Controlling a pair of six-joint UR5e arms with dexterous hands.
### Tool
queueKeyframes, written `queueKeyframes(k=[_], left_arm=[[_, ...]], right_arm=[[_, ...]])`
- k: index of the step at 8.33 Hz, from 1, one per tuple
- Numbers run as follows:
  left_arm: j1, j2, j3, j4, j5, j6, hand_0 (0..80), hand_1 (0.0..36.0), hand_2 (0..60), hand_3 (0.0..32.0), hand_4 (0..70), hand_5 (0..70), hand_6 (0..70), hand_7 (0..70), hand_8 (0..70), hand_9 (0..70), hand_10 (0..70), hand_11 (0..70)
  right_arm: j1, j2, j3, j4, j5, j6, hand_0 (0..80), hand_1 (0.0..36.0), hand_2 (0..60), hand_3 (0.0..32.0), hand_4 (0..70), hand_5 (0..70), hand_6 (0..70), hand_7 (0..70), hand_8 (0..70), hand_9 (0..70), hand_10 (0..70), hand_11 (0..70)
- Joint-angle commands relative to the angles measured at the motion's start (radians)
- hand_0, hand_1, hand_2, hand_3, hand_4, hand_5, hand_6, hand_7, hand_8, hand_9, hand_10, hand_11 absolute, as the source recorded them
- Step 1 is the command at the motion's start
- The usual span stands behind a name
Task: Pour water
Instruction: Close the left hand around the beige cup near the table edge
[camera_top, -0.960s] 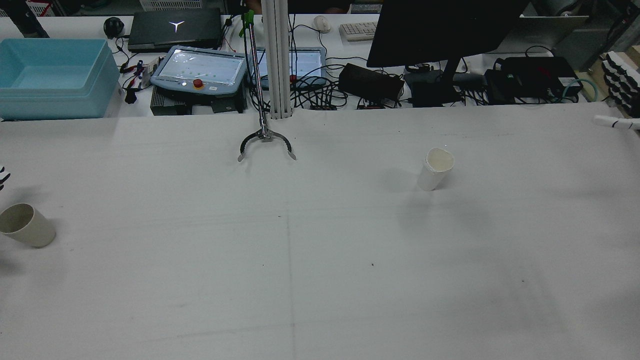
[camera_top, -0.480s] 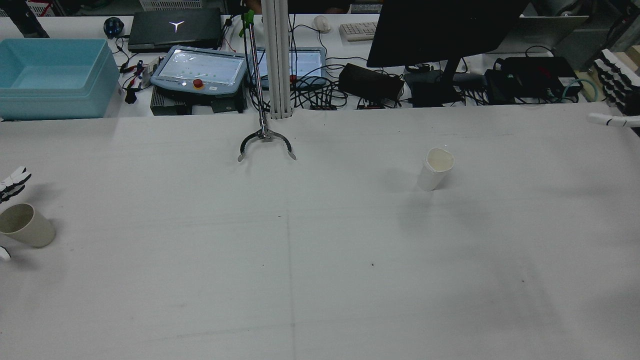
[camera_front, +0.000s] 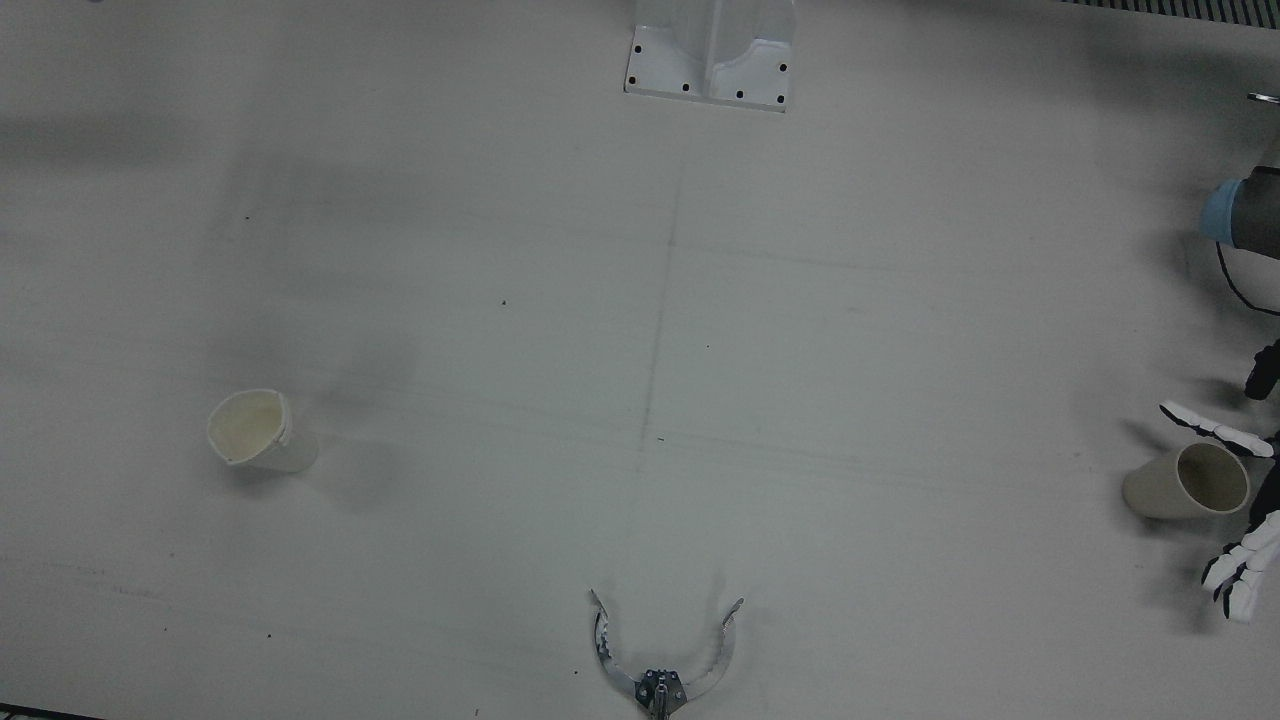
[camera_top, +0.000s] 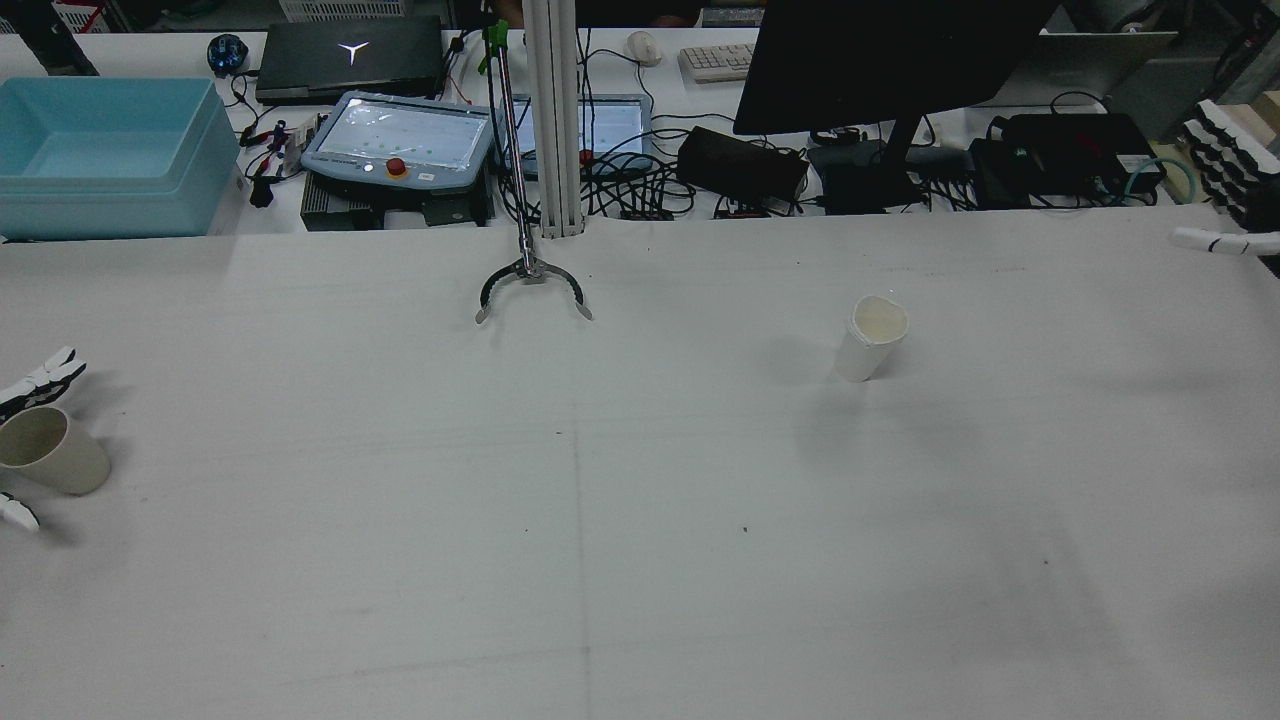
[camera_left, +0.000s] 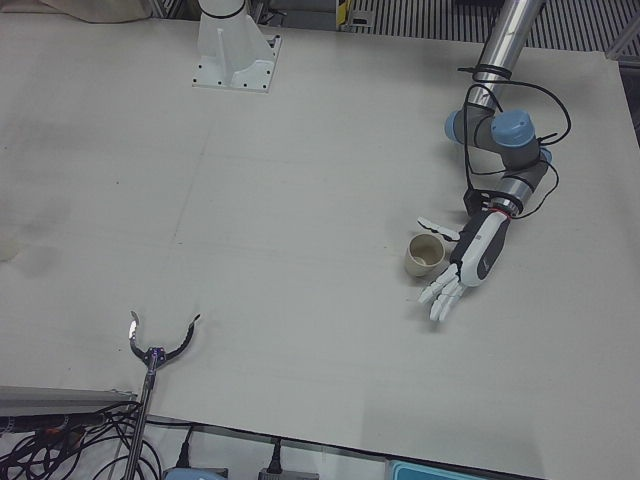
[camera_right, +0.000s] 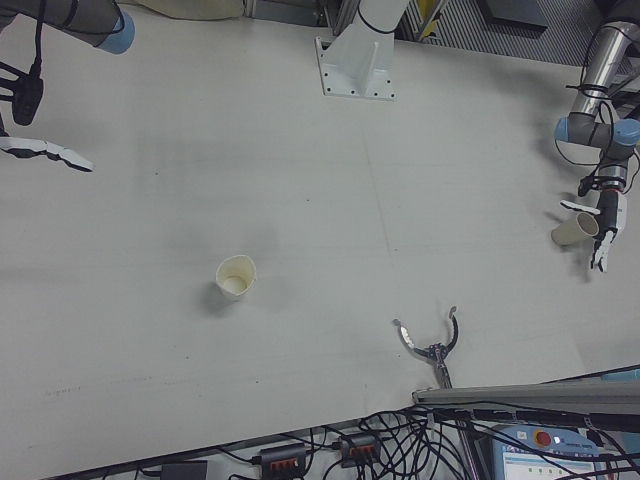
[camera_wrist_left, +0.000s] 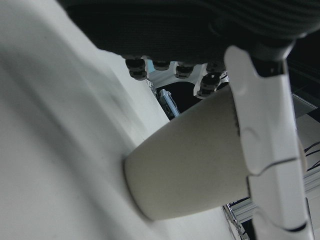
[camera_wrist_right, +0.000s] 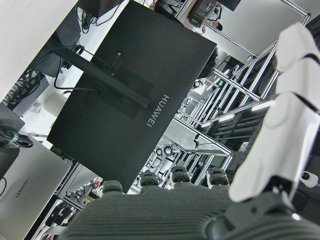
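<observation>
Left-front view: left hand (camera_left: 478, 255), fingers spread, flanks the beige cup (camera_left: 424, 255), ungrasped; lifting and pouring into the white cup (camera_top: 872, 338) remain.

Through my left hand (camera_wrist_left: 210, 30) camera, a beige cup (camera_wrist_left: 190, 160) stood on the tabletop (camera_wrist_left: 50, 150); one white finger (camera_wrist_left: 265, 135) crossed its rim end, contact unclear.

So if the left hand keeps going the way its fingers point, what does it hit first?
Probably the beige cup, which stands between its thumb and fingers. Depth is unclear.
</observation>
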Motion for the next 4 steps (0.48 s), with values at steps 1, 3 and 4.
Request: queueKeyframes(k=[1,3,4], left_arm=[[0.021,-0.002,0.004,0.000,-0.001,-0.004,64.7,11.0,0.0,0.0,23.7,0.0,3.8,1.5,0.0,0.0,4.7,9.1],[0.032,-0.002,0.002,0.001,-0.001,-0.005,80.0,19.3,0.0,0.0,28.7,0.0,5.5,2.9,0.1,0.0,5.7,11.5],[0.032,-0.002,0.001,0.001,-0.001,-0.008,80.0,20.6,0.0,0.0,30.4,0.0,6.1,3.5,0.2,0.0,6.0,12.0]], right_arm=[[-0.002,-0.001,-0.002,0.001,-0.002,0.000,45.9,14.0,15.8,12.8,0.0,4.9,6.5,4.5,4.6,3.3,0.0,0.0],[-0.003,-0.001,-0.003,0.001,-0.002,0.000,45.8,13.5,15.4,12.2,0.0,4.8,6.3,3.7,4.8,3.5,0.0,0.0],[-0.003,-0.001,-0.005,0.001,-0.002,0.000,45.6,13.3,15.0,12.0,0.0,4.7,6.2,3.5,4.7,3.4,0.0,0.0]])
